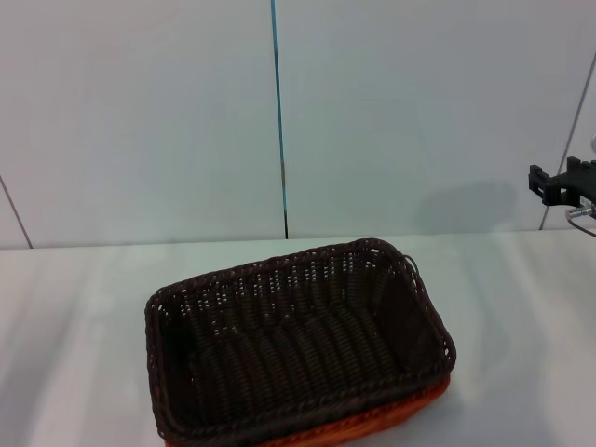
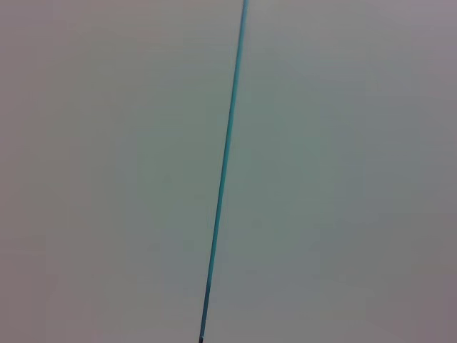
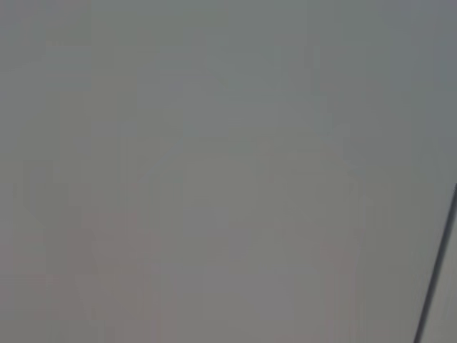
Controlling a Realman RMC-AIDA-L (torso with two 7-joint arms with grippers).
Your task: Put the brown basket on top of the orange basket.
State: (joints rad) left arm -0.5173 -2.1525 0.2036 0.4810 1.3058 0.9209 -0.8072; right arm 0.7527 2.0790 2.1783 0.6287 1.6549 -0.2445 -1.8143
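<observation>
The brown basket (image 1: pixel 298 349) sits on the white table, low in the middle of the head view. It rests on top of the orange basket (image 1: pixel 372 424), of which only a strip of the front and right side shows beneath it. My right gripper (image 1: pixel 562 182) is raised at the far right edge of the head view, well above and to the right of the baskets, touching nothing. My left gripper is out of view. Both wrist views show only the plain wall.
The white table (image 1: pixel 74 317) spreads around the baskets, with bare surface on both sides. A grey panelled wall with a thin blue seam (image 1: pixel 279 121) stands right behind the table.
</observation>
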